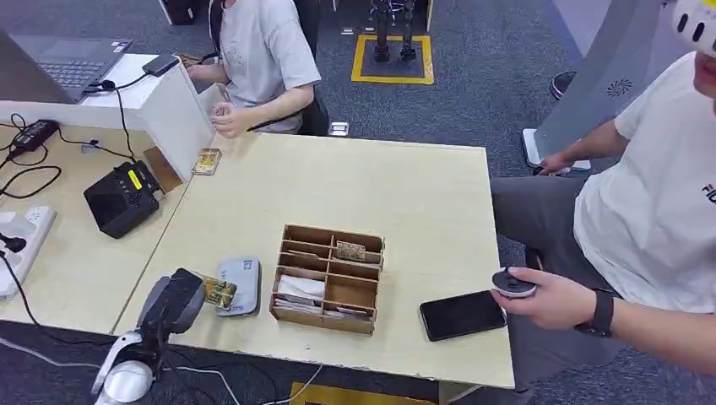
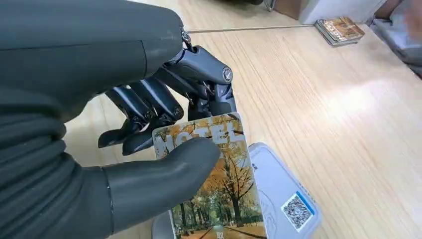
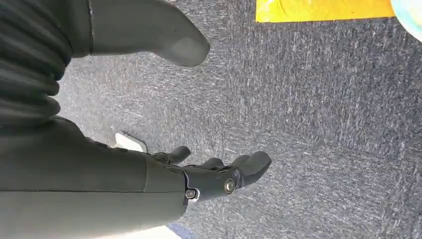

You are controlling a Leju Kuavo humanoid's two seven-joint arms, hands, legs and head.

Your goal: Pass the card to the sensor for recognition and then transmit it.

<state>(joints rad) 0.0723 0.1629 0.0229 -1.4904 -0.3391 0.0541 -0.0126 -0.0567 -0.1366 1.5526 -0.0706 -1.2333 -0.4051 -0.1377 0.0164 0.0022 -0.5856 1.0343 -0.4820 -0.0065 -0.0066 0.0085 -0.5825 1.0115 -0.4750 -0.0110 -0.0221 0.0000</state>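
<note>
1. Head view: the left hand (image 1: 179, 297) sits at the lower left of the frame, grasping the card (image 1: 219, 292) and holding it over the near edge of the sensor (image 1: 241, 285), a flat grey pad with a small code sticker on the pale wooden table (image 1: 422, 194).
2. In the left wrist view the card (image 2: 219, 184) fills the lower centre, pinched flat between the thick thumb (image 2: 164, 174) on its printed face and dark fingers (image 2: 149, 112) behind it. The sensor (image 2: 283, 199) lies directly beneath, toward the lower right of that frame; whether card and pad touch I cannot tell.
3. The right hand (image 3: 219, 174) hangs over grey carpet, fingers loosely apart and grasping nothing.
4. Handling, as I judge it: the card looks thin, light and stiff, with a glossy face likely to slip under a smooth thumb. The pinch covers one end, leaving most of the card free to face the pad, which seems the sensible hold; a firm, flat squeeze should serve, not a bending one.
5. A wooden compartment box (image 1: 329, 277) stands just right of the sensor, a dark phone (image 1: 462, 315) further right. A person's hand (image 1: 549, 297) at the right edge holds a small controller, and another person sits at the top of the frame.
</note>
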